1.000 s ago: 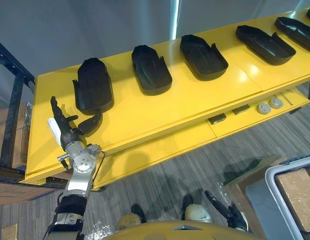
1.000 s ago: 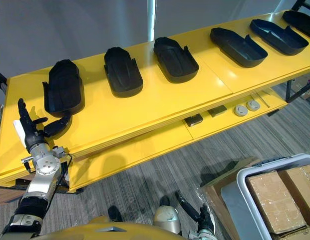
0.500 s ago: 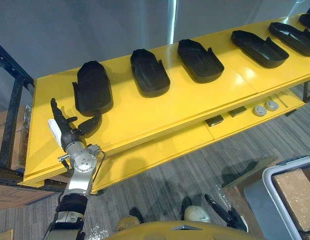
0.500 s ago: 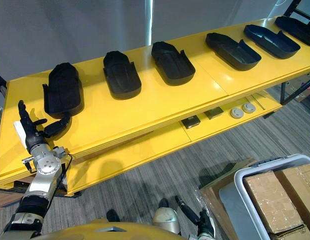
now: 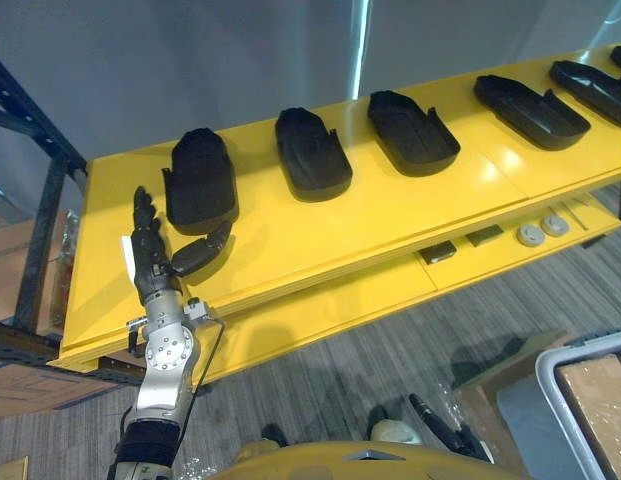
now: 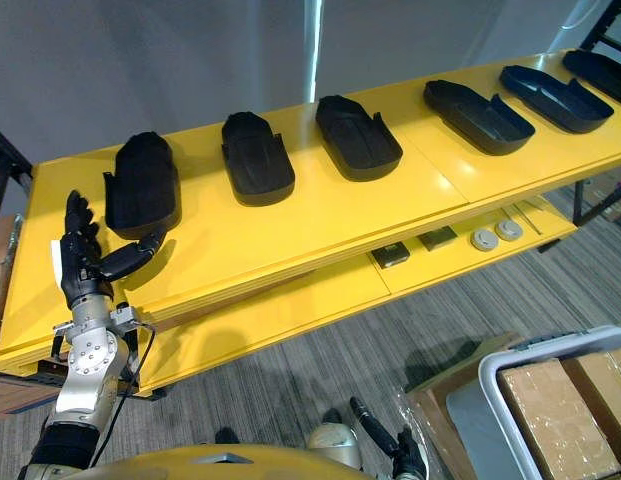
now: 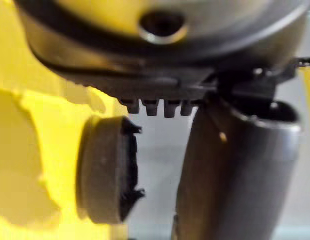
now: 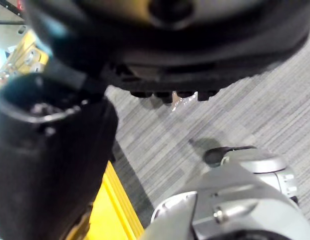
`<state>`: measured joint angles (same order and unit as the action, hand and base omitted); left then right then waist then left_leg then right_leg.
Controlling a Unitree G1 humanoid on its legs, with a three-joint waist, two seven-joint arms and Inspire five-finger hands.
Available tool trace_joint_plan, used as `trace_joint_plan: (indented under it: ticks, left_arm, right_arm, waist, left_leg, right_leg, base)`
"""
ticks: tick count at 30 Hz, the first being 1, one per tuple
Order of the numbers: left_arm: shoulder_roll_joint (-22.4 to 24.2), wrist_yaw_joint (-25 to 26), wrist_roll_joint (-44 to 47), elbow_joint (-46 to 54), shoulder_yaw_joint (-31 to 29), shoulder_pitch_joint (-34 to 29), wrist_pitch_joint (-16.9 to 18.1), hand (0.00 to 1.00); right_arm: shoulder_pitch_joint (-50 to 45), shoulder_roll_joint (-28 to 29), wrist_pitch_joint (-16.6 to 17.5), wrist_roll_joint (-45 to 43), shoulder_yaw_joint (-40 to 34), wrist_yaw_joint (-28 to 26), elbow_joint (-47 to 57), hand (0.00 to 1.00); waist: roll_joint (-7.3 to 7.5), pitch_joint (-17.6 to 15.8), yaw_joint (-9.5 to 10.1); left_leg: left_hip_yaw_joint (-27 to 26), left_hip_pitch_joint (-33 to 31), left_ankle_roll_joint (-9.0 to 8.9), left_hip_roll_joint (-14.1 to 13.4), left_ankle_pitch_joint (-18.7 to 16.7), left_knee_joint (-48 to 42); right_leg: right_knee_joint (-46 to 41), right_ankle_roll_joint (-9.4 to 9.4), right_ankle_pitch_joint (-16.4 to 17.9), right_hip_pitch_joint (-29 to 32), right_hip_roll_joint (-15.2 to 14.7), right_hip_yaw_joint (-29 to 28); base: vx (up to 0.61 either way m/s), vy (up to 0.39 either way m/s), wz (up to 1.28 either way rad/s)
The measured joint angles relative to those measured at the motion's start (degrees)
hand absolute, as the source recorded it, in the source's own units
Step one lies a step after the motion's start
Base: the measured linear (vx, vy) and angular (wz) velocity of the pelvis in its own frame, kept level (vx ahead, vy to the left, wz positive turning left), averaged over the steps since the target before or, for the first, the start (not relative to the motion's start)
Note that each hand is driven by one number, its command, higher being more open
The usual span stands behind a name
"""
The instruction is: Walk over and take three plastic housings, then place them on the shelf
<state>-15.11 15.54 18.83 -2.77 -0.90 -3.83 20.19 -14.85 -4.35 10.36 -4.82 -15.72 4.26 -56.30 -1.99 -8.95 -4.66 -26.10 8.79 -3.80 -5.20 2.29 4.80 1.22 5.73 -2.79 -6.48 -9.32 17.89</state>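
Yellow bench (image 5: 390, 215) runs as a long slab from the lower left of the frame to the upper right, with a lower yellow ledge (image 5: 320, 300) stepping out along its near edge. Grey striped carpet (image 5: 370, 360) covers the lower part of the frame, and at the lower right stands a white crate (image 6: 540, 347) with cardboard boxes (image 6: 555, 410) inside. A dark metal rack (image 5: 40, 195) rises at the left edge, past the bench's end. Black plastic housings lie in a row along the bench top, apart from one another: the leftmost housing (image 5: 200, 180) at the upper left, the second housing (image 5: 312, 155) and third housing (image 5: 413, 132) near the top centre, and the fourth housing (image 5: 530, 98) and fifth housing (image 5: 593, 78) at the upper right. All of them rest on the bench, none in a hand. The left hand (image 5: 153, 265) is raised at the left over the bench's near edge. Its fingers are straight and point up the frame, and its thumb is spread toward the near end of the leftmost housing, just beside it. It grips nothing, and whether the thumb touches the housing cannot be told. The right hand (image 5: 450, 432) hangs low at the bottom, right of centre, above the carpet, with straight fingers and nothing in it. On the ledge toward the right lie two dark flat blocks (image 5: 440, 253) and two small round grey discs (image 5: 530, 235).
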Motion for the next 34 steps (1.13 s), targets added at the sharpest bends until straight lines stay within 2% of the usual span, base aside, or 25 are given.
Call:
trace_joint_plan:
  ticks: [2,5,6,10,12,13,14,15,17,19,21,23,24,26,27,29,31,34]
  left_arm:
    - [0.0,-10.4,6.0,3.5,0.3,-2.0,0.0,1.00]
    - [-0.3,-19.8,9.9,7.4,0.4,-3.4,-0.1,1.00]
    - [-0.6,-21.5,11.2,8.1,0.3,-3.4,-0.1,1.00]
    - [-1.1,-39.5,27.5,12.9,-1.2,-3.3,-1.0,1.00]
    - [-1.7,-51.0,30.6,13.9,-1.3,-3.2,-5.1,1.00]
    - [-3.3,-56.9,30.5,14.3,0.6,-3.1,-7.5,1.00]
    - [-4.7,-59.3,30.4,14.3,2.1,-2.9,-8.9,1.00]
    - [-7.5,-63.5,30.3,14.1,6.7,-2.6,-14.2,1.00]
    - [-8.8,-65.6,30.0,12.5,11.4,-2.5,-19.1,1.00]
    - [-8.6,-66.2,27.6,7.3,16.7,-2.4,-24.8,1.00]
    - [-8.6,-64.6,23.9,1.7,20.7,-2.3,-28.1,1.00]
    - [-7.9,-56.8,18.4,-5.5,24.4,-2.8,-31.0,1.00]
    - [-7.5,-54.6,17.9,-7.5,24.5,-3.1,-31.6,1.00]
    - [-6.1,-45.6,16.2,-14.8,23.9,-3.7,-33.0,1.00]
    - [-5.6,-42.8,16.1,-16.4,23.3,-3.9,-33.0,1.00]
    - [-2.5,-34.0,12.3,-22.1,18.4,-5.3,-32.3,1.00]
    - [-1.6,-30.9,7.0,-25.2,16.7,-5.9,-30.2,1.00]
    - [0.6,-25.5,5.9,-32.0,14.8,-6.2,-27.0,1.00]
  right_arm:
    - [0.7,-0.3,0.0,0.0,-0.6,0.1,-0.2,1.00]
    - [1.5,-0.6,0.0,0.0,-1.0,0.3,-0.4,1.00]
    - [1.7,-0.6,0.0,0.0,-1.0,0.3,-0.7,1.00]
    - [2.3,-0.7,-0.1,0.1,-2.3,0.6,-3.6,1.00]
    - [2.3,-0.7,-1.4,0.2,-3.0,0.7,-4.4,1.00]
    - [2.4,-0.7,-2.2,0.2,-2.9,0.8,-4.6,1.00]
    - [2.5,-0.7,-2.5,0.2,-2.9,0.8,-4.7,1.00]
    - [2.8,-0.7,-3.3,0.2,-2.8,0.8,-4.7,1.00]
    - [3.5,-0.7,-3.7,0.2,-2.7,0.8,-4.7,1.00]
    - [4.6,-0.7,-3.8,0.3,-1.9,0.8,-4.7,1.00]
    - [5.0,-0.7,-3.8,1.4,-0.8,0.5,-4.7,1.00]
    - [5.3,-1.3,-3.9,2.2,1.1,0.1,-4.7,1.00]
    - [5.4,-1.4,-4.0,2.2,1.6,0.1,-4.7,1.00]
    - [6.0,-1.7,-4.7,2.2,3.1,0.0,-4.7,1.00]
    - [6.2,-1.7,-4.9,2.2,3.3,0.0,-4.7,1.00]
    - [6.7,-1.7,-5.5,2.2,4.1,-0.1,-4.7,1.00]
    - [7.0,-1.7,-6.1,2.1,4.6,-0.3,-4.6,1.00]
    - [7.1,-1.7,-6.3,2.1,4.6,-0.3,-4.6,1.00]
  waist:
    - [-1.03,0.6,0.01]
    - [-2.11,1.4,0.73]
    - [-2.11,1.5,0.98]
    - [-1.68,2.9,2.45]
    - [-1.33,3.5,2.93]
    - [-1.12,3.6,2.97]
    - [-0.98,3.5,2.90]
    - [-0.64,3.6,2.65]
    - [-0.49,3.6,2.18]
    - [-0.50,3.6,1.27]
    - [-0.51,3.6,1.20]
    - [-0.47,3.6,1.25]
    - [-0.40,3.5,1.25]
    - [0.14,3.2,1.40]
    - [0.30,3.1,1.45]
    - [0.99,2.7,1.49]
    - [1.36,2.5,1.66]
    - [1.45,2.4,2.22]
  left_leg:
    - [1.2,-0.1,0.33,0.4,0.3,0.2]
    - [2.2,-0.3,0.62,0.7,0.4,0.3]
    - [2.3,-0.5,0.48,0.6,0.3,0.3]
    - [2.7,-1.5,0.17,0.7,0.3,0.3]
    - [2.7,-1.7,0.15,0.7,0.2,0.3]
    - [2.8,-1.5,0.15,0.8,0.2,0.3]
    - [3.0,-1.4,0.26,0.8,0.3,0.3]
    - [3.1,-1.3,0.57,0.8,0.5,0.3]
    - [3.0,-1.3,0.59,0.9,0.4,0.4]
    - [2.9,-1.3,0.59,0.9,0.4,0.4]
    - [2.8,-1.3,0.44,0.7,0.3,0.4]
    - [2.8,-1.3,0.23,0.6,0.2,0.4]
    - [2.8,-1.3,0.18,0.6,0.1,0.4]
    - [3.0,-1.3,0.04,0.6,0.0,0.4]
    - [3.0,-1.3,0.03,0.6,0.0,0.4]
    - [3.2,-1.2,0.02,0.6,0.0,0.3]
    - [3.3,-1.1,0.01,0.6,0.0,0.3]
    - [3.3,-0.8,0.00,0.7,0.0,0.3]
  right_leg:
    - [0.0,-0.10,0.2,-0.6,-0.4,1.3]
    - [0.1,-0.33,0.4,-0.8,-0.6,2.3]
    - [0.1,-0.35,0.5,-0.8,-0.6,2.3]
    - [0.9,-0.06,0.0,-1.0,-0.6,2.9]
    - [1.0,0.33,-0.3,-1.0,-0.6,2.9]
    - [1.0,0.31,-0.3,-1.1,-0.7,3.2]
    - [1.0,0.31,-0.3,-1.3,-0.7,3.4]
    - [1.2,0.30,-0.3,-1.5,-0.7,3.5]
    - [1.6,0.32,-0.3,-1.6,-0.7,3.5]
    - [1.9,0.29,-0.3,-1.6,-0.6,3.4]
    - [2.0,0.16,-0.2,-1.5,-0.4,3.4]
    - [2.2,0.08,-0.1,-1.5,-0.3,3.5]
    - [2.3,0.08,-0.1,-1.5,-0.3,3.5]
    - [2.9,0.14,-0.1,-1.7,-0.1,3.8]
    - [2.9,0.14,-0.1,-1.7,-0.1,3.8]
    - [3.0,0.15,-0.2,-2.3,-0.1,4.1]
    - [3.0,0.17,-0.1,-2.5,-0.1,4.3]
    - [3.0,0.24,-0.1,-2.9,-0.2,4.4]
  base:
    - [-0.05,0.015,0.27]
    - [-0.06,0.020,0.18]
    - [-0.04,0.013,0.11]
    - [0.00,0.004,0.09]
    - [0.02,0.006,0.02]
    - [0.04,0.010,0.04]
    - [0.04,0.010,0.05]
    - [0.00,0.000,0.00]
    - [0.00,0.000,0.00]
    - [0.02,-0.002,-0.02]
    - [0.03,-0.010,-0.03]
    - [0.04,-0.013,0.01]
    - [0.04,-0.010,0.01]
    - [0.04,-0.013,0.04]
    - [0.04,-0.009,0.05]
    - [0.05,-0.001,0.05]
    - [0.03,-0.001,0.06]
    - [0.00,0.000,0.01]
